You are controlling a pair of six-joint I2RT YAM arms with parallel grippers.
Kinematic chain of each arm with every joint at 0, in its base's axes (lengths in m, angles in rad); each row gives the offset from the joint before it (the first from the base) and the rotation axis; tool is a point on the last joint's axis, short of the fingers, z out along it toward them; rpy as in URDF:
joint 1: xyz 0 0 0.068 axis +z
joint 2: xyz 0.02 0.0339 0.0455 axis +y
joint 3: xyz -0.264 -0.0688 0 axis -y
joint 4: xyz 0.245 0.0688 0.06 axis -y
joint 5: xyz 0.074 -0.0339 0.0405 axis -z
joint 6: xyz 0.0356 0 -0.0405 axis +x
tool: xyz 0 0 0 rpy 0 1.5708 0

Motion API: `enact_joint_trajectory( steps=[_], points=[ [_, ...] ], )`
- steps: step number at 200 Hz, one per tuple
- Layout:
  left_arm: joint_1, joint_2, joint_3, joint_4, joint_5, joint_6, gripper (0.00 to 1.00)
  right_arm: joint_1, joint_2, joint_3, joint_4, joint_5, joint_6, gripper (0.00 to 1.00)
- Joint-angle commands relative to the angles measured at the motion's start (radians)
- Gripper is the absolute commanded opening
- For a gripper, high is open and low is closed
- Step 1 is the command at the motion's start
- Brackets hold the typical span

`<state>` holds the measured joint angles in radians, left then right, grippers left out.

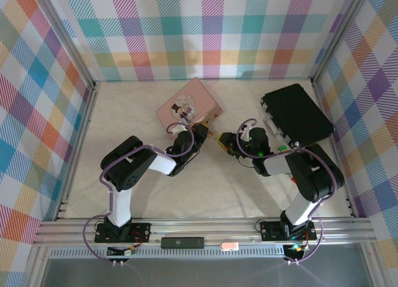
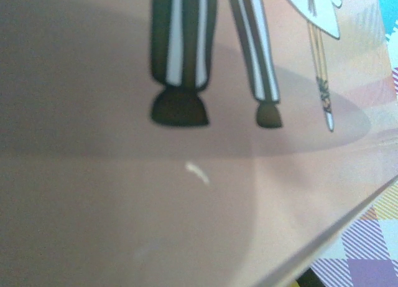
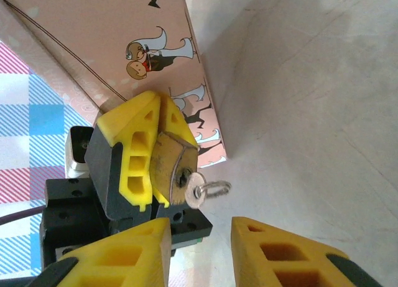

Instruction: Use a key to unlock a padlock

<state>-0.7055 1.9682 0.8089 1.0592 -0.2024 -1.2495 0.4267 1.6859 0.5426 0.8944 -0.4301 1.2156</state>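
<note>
Left fingers (image 3: 134,147), yellow and ribbed, are clamped on the padlock (image 3: 169,165), pinching its small brass body from both sides. A silvery key (image 3: 198,191) sits in the keyhole on the padlock's near end, and a thin key ring (image 3: 219,188) hangs from the key's head. Right fingers (image 3: 283,253) stand apart just short of the key, one to each side of it, with nothing between them and no contact with the key.

Just behind the left fingers lies the pink tin (image 3: 124,44), its cartoon-printed lid up and one corner beside the padlock; whether the padlock touches the tin's side I cannot tell. The left wrist camera looks closely across that lid, showing blurred striped cartoon legs.

From above, both pairs of fingers point toward each other across a small gap near the middle of the pale table (image 1: 155,193), just in front of the tin. A black case (image 1: 295,116) lies at the far right, well apart from the padlock.
</note>
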Motion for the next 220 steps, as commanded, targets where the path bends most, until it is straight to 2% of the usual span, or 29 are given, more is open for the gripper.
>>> enact_joint_trajectory(
  steps=[1,39,112,140,161,170,194,220],
  points=[
    [-0.002,0.037,-0.017,-0.013,0.042,-0.133,0.0,0.01,0.057,0.033,0.13,0.001,0.024,0.31],
    [-0.002,0.027,-0.019,-0.012,0.046,-0.134,0.0,0.014,0.117,0.04,0.236,-0.001,0.082,0.29],
    [-0.003,0.02,-0.022,-0.008,0.064,-0.144,0.0,0.018,0.195,0.075,0.382,-0.002,0.18,0.14],
    [-0.005,0.018,-0.021,-0.016,0.066,-0.148,0.0,0.026,0.193,0.08,0.396,0.0,0.207,0.09],
    [-0.004,0.018,-0.015,-0.024,0.07,-0.148,0.0,0.027,0.176,0.07,0.393,0.014,0.229,0.0],
    [-0.004,0.018,-0.014,-0.025,0.068,-0.145,0.0,0.028,0.166,0.069,0.389,0.016,0.245,0.0],
    [-0.003,0.024,-0.009,-0.016,0.077,-0.101,0.0,0.028,0.112,0.07,0.339,0.0,0.343,0.0],
    [-0.003,0.059,-0.014,0.087,0.124,0.001,0.0,0.028,0.023,0.082,0.238,-0.051,0.569,0.0]
  ],
)
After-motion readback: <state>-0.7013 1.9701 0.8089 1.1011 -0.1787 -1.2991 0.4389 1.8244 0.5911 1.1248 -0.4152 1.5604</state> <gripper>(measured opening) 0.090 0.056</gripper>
